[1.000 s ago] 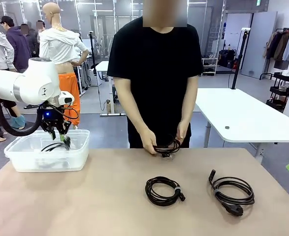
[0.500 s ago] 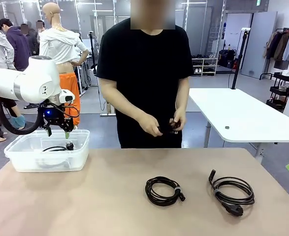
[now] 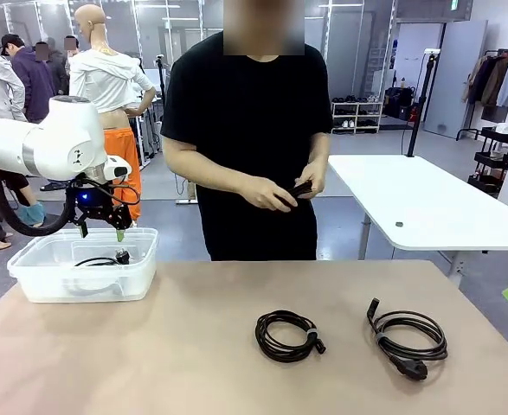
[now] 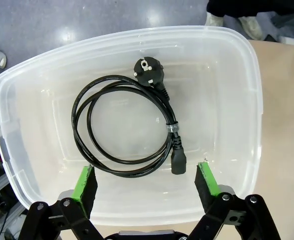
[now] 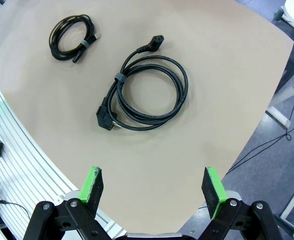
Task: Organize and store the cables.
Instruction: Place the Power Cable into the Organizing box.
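Cable [image 4: 173, 129] lies coiled in the bin [image 4: 247, 100] at frame left, directly under the left hand [image 4: 145, 172], wide and empty. On the tabletop [image 3: 150, 363] at lower right rest a middle coil [image 3: 310, 334] and right coil [image 3: 392, 347]; the right hand [image 5: 154, 182], wide, hovers nearer the right coil.

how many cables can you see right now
4. One power cable lies in the clear bin; a smaller cable sits mid-table; another power cable lies to its right; the person's hands hold a fourth cable, partly hidden.
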Available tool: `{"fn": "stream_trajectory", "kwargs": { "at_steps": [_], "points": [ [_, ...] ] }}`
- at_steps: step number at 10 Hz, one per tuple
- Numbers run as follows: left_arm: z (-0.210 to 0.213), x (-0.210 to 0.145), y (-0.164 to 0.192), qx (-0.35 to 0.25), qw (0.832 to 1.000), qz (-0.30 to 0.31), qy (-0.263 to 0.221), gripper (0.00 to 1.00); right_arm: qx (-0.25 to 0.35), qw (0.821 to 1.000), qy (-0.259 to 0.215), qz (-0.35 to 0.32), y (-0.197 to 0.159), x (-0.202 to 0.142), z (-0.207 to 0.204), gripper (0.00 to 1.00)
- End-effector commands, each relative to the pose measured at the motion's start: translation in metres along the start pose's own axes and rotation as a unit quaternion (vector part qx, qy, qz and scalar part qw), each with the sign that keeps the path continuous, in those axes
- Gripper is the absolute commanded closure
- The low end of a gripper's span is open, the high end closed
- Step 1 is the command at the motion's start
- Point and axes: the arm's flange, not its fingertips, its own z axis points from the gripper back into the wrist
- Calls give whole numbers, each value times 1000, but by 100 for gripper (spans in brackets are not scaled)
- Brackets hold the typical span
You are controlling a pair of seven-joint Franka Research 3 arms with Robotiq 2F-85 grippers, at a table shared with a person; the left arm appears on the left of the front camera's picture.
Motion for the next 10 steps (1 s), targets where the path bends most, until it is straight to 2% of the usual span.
{"fn": "stream_trajectory", "kwargs": {
  "at_steps": [1, 10],
  "points": [
    [-2, 2, 0, 1, 1000, -1, 0, 1, 4, 1000, -5, 2, -1, 0, -1, 0],
    [-1, 0, 0, 0, 1000, 0, 1, 1, 4, 1000, -5, 2, -1, 0, -1, 0]
  ]
}}
